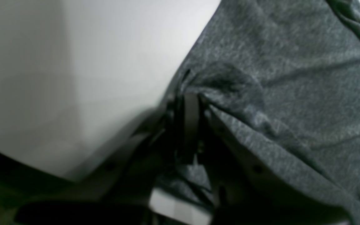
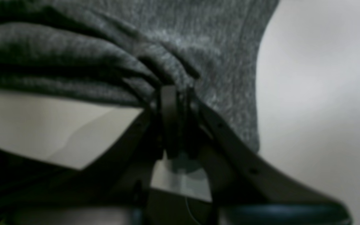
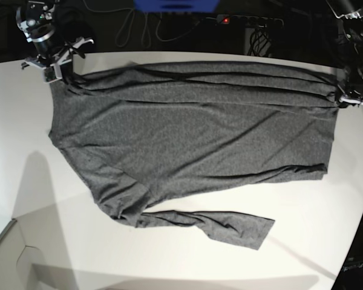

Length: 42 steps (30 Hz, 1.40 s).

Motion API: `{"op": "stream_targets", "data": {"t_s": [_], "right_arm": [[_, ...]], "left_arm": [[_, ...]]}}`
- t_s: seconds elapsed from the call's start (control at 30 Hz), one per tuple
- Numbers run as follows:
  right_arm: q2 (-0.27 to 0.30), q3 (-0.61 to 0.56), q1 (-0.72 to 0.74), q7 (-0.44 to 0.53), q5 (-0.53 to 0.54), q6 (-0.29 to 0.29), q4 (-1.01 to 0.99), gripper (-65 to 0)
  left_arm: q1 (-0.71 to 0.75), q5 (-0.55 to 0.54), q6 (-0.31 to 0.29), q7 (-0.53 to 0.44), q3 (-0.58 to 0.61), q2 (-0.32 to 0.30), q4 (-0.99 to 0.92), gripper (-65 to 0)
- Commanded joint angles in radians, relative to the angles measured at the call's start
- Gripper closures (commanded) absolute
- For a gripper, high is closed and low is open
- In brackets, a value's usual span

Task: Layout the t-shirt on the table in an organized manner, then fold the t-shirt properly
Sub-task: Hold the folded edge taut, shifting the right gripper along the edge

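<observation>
T-shirt on table, stretched between both clamped hands

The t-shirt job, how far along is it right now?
Done: the t-shirt lies mostly spread across the table. In hand: the left pincer and right pincer each pinch a far corner. Left: one sleeve trails loose at the near edge, and no fold shows.

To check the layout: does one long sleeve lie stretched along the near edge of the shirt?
Yes, one sleeve of the t-shirt lies flat below the body.
</observation>
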Motion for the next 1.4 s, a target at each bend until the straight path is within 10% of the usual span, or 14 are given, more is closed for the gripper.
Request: {"op": "stream_targets", "data": {"t_s": [0.0,0.63,1.37], "right_arm": [[0.014,0.02,-0.007,0.024,0.008,0.001,0.018,0.0],[0.037,0.057,0.027,0.024,0.007,0.001,0.028,0.0],[0.031,0.065,0.059,0.019,0.007,-0.001,0.069,-32.2]], "left_arm": [[-0.007,-0.012,0.0,-0.017,-0.009,-0.023,0.015,-0.1],[-0.008,-0.017,0.0,-0.02,-0.008,-0.022,0.021,-0.1],[-0.008,-0.02,0.0,-0.017,-0.009,-0.022,0.023,-0.1]]}}
